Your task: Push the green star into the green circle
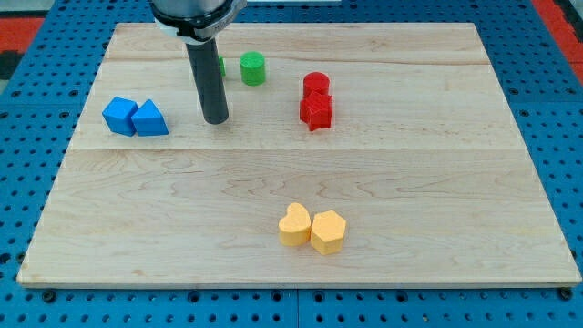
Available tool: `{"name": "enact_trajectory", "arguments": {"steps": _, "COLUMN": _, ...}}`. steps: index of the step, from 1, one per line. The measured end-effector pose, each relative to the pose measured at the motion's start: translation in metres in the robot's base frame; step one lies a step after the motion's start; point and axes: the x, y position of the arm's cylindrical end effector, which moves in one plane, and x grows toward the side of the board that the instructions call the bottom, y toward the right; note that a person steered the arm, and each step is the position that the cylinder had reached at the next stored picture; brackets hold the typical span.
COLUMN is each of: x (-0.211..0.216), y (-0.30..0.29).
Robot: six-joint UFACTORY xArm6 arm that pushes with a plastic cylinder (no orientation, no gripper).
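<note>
Only one camera view here: I'm parking my tip (216, 119) near the board's (437, 182) top left, no jaws on this rig, just a rod. The green star (221, 66) is mostly hiding behind it, only a green sliver is peeking out, just beside the green circle (252, 68). I'm guessing it's nearly done; can't tell if they're touching.

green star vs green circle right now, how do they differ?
The green circle shows whole, a round upright cylinder; the green star is only a sliver, its shape hidden behind my rod. The circle stands clear to the view's right of the rod; the star sits behind it, above my tip. Both are green, near the board's top edge.
</note>
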Motion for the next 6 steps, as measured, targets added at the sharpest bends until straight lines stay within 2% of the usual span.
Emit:
{"name": "enact_trajectory", "arguments": {"steps": 2, "x": -0.043, "y": -0.012}}
{"name": "enact_trajectory", "arguments": {"steps": 3, "x": -0.052, "y": -0.046}}
{"name": "enact_trajectory", "arguments": {"steps": 4, "x": -0.093, "y": -0.06}}
{"name": "enact_trajectory", "arguments": {"steps": 5, "x": -0.11, "y": -0.039}}
{"name": "enact_trajectory", "arguments": {"steps": 6, "x": -0.121, "y": 0.015}}
